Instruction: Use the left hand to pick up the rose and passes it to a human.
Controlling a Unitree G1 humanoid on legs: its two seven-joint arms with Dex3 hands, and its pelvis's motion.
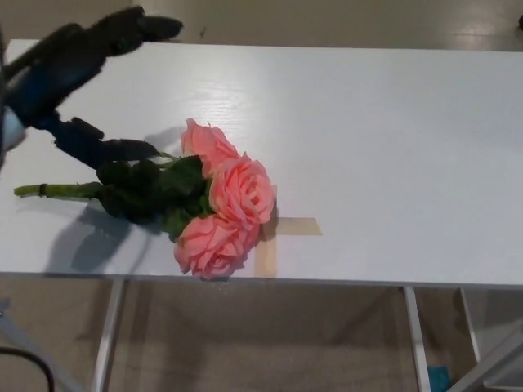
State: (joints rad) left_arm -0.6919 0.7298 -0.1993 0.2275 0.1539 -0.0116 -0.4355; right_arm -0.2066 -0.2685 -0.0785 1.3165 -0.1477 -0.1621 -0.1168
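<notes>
Left hand (78, 86) is held spread behind the rose (208, 200), nothing pinched; rose is laid flat on the white surface (392, 147), blooms beside tape cross (282, 237), stem pointing left.

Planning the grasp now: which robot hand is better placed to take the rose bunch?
Left. The left robot hand hangs open behind the leaves and green stem of the rose bunch; the right one is not in view.
</notes>
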